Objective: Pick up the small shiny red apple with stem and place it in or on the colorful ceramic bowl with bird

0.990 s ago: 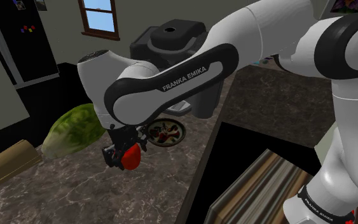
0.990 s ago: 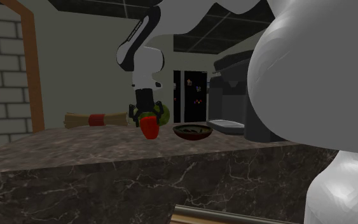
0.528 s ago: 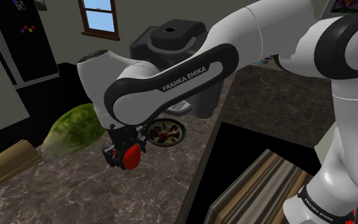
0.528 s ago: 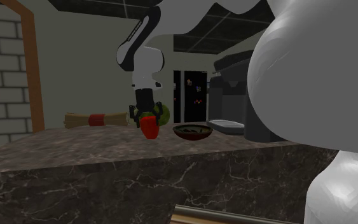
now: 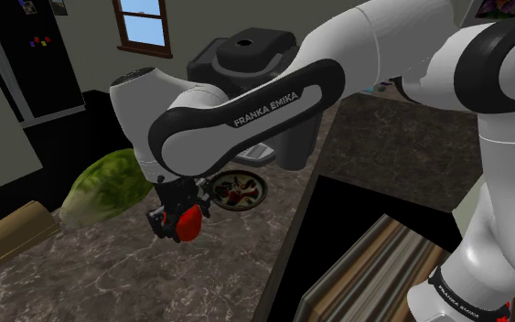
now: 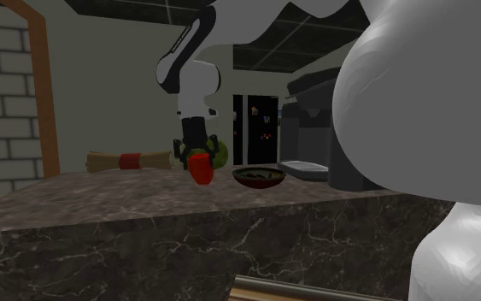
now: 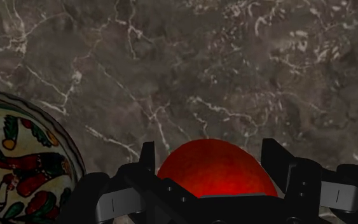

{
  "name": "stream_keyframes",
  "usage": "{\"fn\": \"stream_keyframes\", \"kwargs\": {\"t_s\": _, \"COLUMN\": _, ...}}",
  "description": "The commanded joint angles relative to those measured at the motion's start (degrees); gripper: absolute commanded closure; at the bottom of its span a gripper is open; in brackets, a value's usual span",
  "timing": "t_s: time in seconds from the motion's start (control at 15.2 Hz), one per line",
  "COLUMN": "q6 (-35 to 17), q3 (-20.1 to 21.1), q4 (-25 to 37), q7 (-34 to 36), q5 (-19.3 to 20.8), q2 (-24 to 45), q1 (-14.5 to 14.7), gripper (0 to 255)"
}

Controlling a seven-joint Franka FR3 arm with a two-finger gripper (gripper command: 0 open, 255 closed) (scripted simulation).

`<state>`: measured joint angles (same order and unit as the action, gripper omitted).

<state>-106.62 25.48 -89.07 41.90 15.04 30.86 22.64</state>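
Apple [image 7: 212, 170] | glossy red, round | clasped in pincer [image 7: 210, 153] | above counter [image 7: 171, 63]

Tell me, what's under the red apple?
Dark marbled countertop spreads below the apple; the painted bowl sits off to the side, not underneath. The spot straight beneath is hidden by the apple.

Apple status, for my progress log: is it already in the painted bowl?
No, the red apple hangs clasped in the gripper above the counter, beside the bowl.
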Motion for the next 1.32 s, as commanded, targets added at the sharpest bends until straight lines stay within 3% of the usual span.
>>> {"fn": "stream_keyframes", "kwargs": {"t_s": 0.0, "q6": 1.0, "q3": 0.1, "q4": 0.6, "q7": -0.2, "q5": -0.3, "q2": -0.6, "q1": -0.1, "gripper": 255}}
{"fn": "stream_keyframes", "kwargs": {"t_s": 1.25, "q6": 13.9, "q3": 1.1, "q4": 10.7, "q7": -1.8, "q5": -2.0, "q2": -3.7, "q1": 0.4, "gripper": 255}}
